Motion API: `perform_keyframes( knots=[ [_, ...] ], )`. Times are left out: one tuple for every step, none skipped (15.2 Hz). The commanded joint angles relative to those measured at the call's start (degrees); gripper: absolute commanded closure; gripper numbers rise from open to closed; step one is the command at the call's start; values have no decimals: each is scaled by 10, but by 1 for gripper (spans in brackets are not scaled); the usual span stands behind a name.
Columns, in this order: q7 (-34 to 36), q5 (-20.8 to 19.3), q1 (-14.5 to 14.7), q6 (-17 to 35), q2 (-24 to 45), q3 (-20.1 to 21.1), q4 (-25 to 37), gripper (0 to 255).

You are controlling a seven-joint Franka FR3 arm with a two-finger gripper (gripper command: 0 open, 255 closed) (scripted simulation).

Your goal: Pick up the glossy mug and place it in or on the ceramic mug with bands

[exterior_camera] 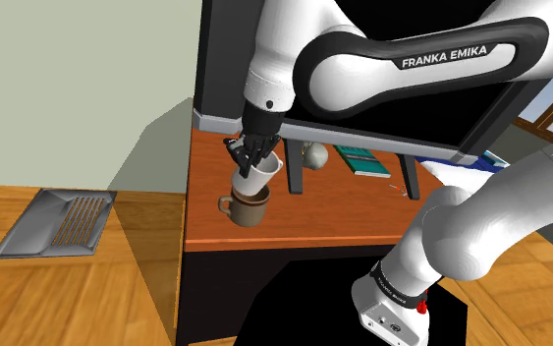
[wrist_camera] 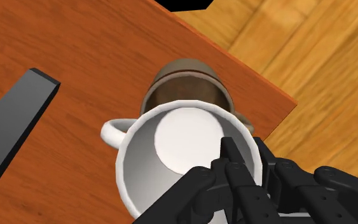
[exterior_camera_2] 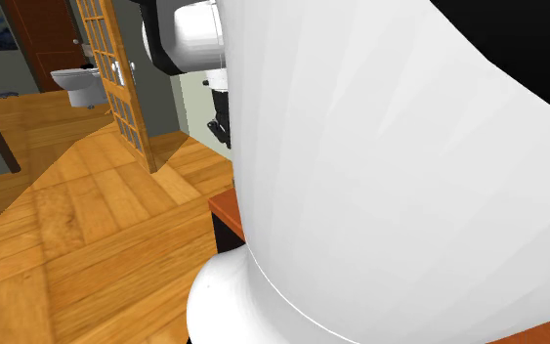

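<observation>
white mug (exterior_camera: 257, 178) (wrist_camera: 171, 149), tilted, hangs right over brown banded mug (exterior_camera: 248, 209) (wrist_camera: 187, 79) near desk (exterior_camera: 323, 211) edge at shoulder view's left; gripper (exterior_camera: 248, 157) (wrist_camera: 244, 158) pinches its rim with 2 fingers, 1 inside.

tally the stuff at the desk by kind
mugs: 2 (white mug held in the gripper, brown mug below it)
books: 1 (teal book)
round grey things: 1 (round grey thing)
total: 4 that can be made out
</observation>
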Motion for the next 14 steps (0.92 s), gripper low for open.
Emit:
perform_keyframes(
  knots=[
    [-1,0,-1,1,2,-1,-7,255],
    [-1,0,-1,1,2,-1,-7,255],
    [-1,0,-1,1,2,-1,-7,255],
    [-1,0,-1,1,2,-1,-7,255],
    [-1,0,-1,1,2,-1,-7,255],
    [-1,0,-1,1,2,-1,-7,255],
    [-1,1,0,-1,0,-1,-8,0],
    [-1,1,0,-1,0,-1,-7,0],
    [0,1,0,0,0,0,-8,0],
    [-1,1,0,0,1,0,-8,0],
    [-1,1,0,0,0,0,-8,0],
    [-1,0,-1,1,2,-1,-7,0],
    [-2,1,0,-19,-4,-2,7,0],
    [-3,2,0,-39,-10,-4,22,0]
  ],
)
